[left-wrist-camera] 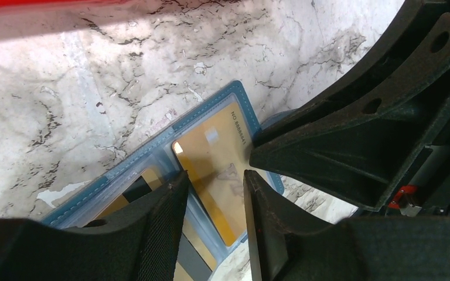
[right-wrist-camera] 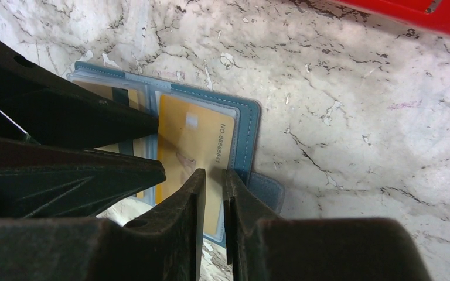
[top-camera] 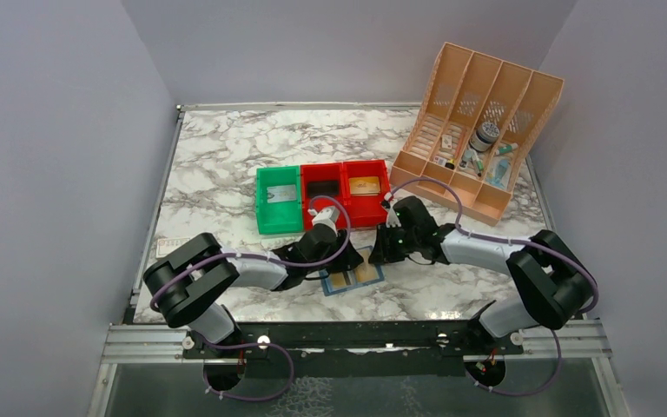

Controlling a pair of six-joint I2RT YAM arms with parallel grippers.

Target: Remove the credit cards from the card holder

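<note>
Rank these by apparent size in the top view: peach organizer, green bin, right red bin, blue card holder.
1. Peach organizer
2. Green bin and right red bin: alike, not ranked
3. Blue card holder, partly hidden by arms

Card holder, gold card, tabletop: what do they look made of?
Card holder: blue leather-like, maybe faux; stitched edge, clear glossy pockets. Gold card: glossy plastic; glare, printed number. Tabletop: marble-look, veined; stone or laminate, unclear.
</note>
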